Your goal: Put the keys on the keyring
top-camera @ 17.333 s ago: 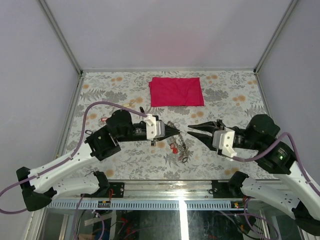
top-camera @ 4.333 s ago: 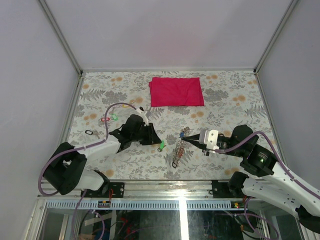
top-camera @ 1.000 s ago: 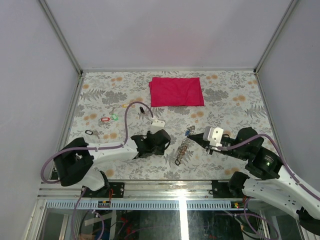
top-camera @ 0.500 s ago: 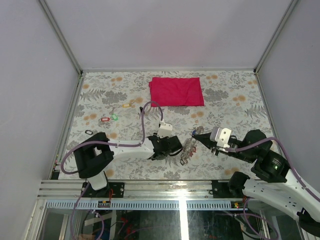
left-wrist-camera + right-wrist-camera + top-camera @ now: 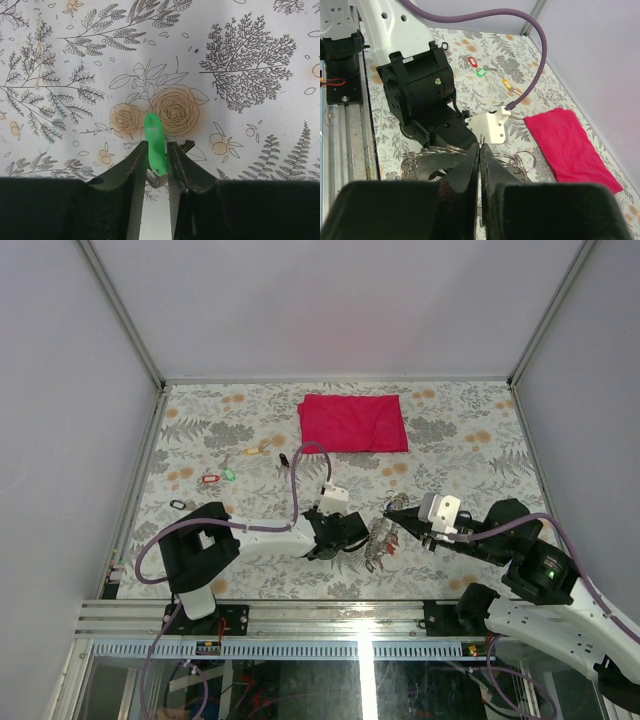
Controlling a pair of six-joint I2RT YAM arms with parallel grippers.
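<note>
The keyring (image 5: 380,536) hangs from my right hand above the front middle of the surface (image 5: 470,440), a tangle of dark wire loops between my two hands. On the right wrist view the loops spread out to either side of the right hand (image 5: 479,147), whose jaws are pressed flat together with the ring's wire at their tips, so I read that as a grip on the keyring.

Just to the left of the ring sits the left hand (image 5: 157,145). Its jaws are drawn in narrow on the green key (image 5: 155,147). The green tag stands upright between the two fingers, touching both and still down at the surface. A bit of metal shows below the tag, but I can't make out its shape.

The other keys lie well apart from the ring, toward the far left of the surface: a red one (image 5: 209,479) with a second green one (image 5: 228,475) just beside it, a yellow one (image 5: 252,451) further back, and a black one (image 5: 177,504) nearest the left edge.

A folded red cloth (image 5: 353,423) lies flat at the back, well apart from everything else.
</note>
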